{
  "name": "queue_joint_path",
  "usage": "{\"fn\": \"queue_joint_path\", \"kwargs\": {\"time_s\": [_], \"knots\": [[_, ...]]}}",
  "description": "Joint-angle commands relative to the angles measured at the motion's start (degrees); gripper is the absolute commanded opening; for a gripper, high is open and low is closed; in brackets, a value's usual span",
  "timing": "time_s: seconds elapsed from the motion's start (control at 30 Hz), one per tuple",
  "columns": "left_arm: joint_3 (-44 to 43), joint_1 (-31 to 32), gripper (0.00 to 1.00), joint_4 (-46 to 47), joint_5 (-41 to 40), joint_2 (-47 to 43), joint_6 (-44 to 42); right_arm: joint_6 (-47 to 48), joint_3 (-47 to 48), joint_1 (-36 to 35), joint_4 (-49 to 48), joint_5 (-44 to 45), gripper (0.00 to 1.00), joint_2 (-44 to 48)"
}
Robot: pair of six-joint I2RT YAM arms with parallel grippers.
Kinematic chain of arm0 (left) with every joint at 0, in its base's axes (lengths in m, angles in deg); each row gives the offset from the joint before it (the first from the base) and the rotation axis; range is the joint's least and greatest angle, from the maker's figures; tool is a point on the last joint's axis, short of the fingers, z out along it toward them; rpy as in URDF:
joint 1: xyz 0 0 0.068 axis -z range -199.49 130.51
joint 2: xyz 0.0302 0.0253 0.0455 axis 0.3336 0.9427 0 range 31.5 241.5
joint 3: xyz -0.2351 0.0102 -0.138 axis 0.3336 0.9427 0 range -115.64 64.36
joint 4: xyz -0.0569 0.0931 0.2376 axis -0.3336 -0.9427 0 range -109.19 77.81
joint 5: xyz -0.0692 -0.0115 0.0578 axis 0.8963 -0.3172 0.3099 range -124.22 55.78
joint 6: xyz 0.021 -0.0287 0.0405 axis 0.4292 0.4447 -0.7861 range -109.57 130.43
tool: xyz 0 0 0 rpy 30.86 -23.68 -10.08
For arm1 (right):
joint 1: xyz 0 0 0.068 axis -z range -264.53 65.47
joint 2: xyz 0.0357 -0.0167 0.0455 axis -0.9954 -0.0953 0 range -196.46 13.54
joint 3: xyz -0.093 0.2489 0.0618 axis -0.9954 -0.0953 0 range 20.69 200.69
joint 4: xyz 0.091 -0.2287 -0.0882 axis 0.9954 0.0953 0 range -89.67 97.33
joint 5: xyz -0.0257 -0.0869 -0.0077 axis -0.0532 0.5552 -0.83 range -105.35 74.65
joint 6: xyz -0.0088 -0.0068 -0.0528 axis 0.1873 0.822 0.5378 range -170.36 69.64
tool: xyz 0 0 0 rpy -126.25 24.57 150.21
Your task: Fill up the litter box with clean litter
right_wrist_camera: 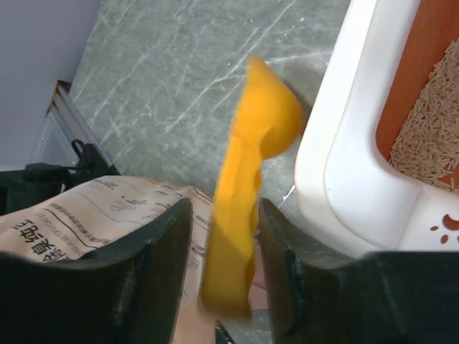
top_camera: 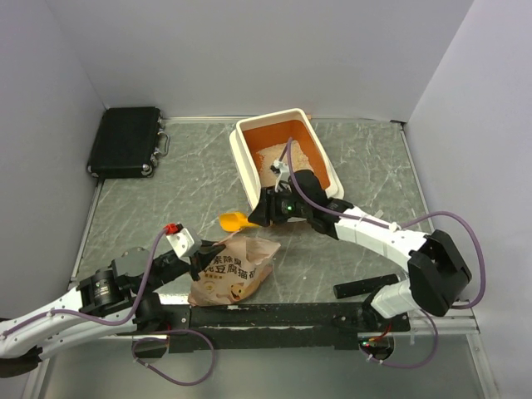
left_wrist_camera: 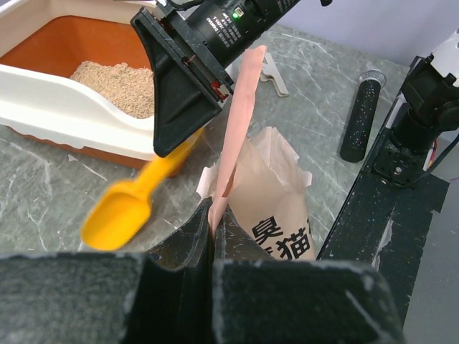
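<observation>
The right gripper [right_wrist_camera: 222, 215] released the smooth yellow-orange plastic scoop [right_wrist_camera: 262, 122]. The left gripper [left_wrist_camera: 214, 215] pinched the peach printed bag [left_wrist_camera: 276, 208] by its top edge. At far centre, the cream-walled litter box [top_camera: 242, 155] held sandy beige litter [top_camera: 270, 160] on the grey marbled table [top_camera: 191, 174].

The litter box [top_camera: 242, 158] holds litter [top_camera: 271, 160]; scoop [top_camera: 233, 221] and bag [top_camera: 233, 273] before it.
</observation>
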Motion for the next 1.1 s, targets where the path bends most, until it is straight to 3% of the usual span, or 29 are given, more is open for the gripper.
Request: {"fn": "queue_joint_path", "kwargs": {"time_s": [0.0,0.03,0.23,0.43,0.5,0.63,0.7,0.87,1.07], "knots": [[-1.98,-0.27,0.01,4.49,2.69,0.16,-0.47,2.44,-1.88,-0.67,-1.73,0.27,0.63,4.34],[-1.98,-0.27,0.01,4.41,2.96,0.42,-0.48,3.06,-2.67,-0.58,-1.12,0.88,0.71,6.35],[-2.33,-0.27,0.01,4.58,5.86,1.47,-0.74,8.6,-3.3,-0.58,8.27,7.82,0.99,16.45],[-4.35,-0.18,0.01,3.97,12.26,3.66,-1.18,13.52,-6.37,-0.41,16.63,10.74,0.99,33.42],[-5.41,-0.27,0.01,3.18,14.29,4.81,-1.53,15.53,-7.86,-0.41,19.62,8.02,0.99,39.12],[-8.21,-0.18,0.01,0.11,21.66,8.06,-3.02,21.16,-12.69,-0.41,20.69,-6.02,1.0,46.35],[-9.45,-0.27,0.01,-1.04,23.95,9.03,-5.37,22.13,-15.23,-0.49,20.69,-7.45,1.0,48.81],[-12.79,-0.18,0.01,-3.32,30.55,8.51,-7.15,24.59,-20.51,-0.49,13.32,-12.11,1.0,49.27],[-14.9,-0.27,0.01,-7.37,30.74,5.44,-6.72,27.67,-25.0,-0.49,1.98,-19.75,1.0,46.01]]}}
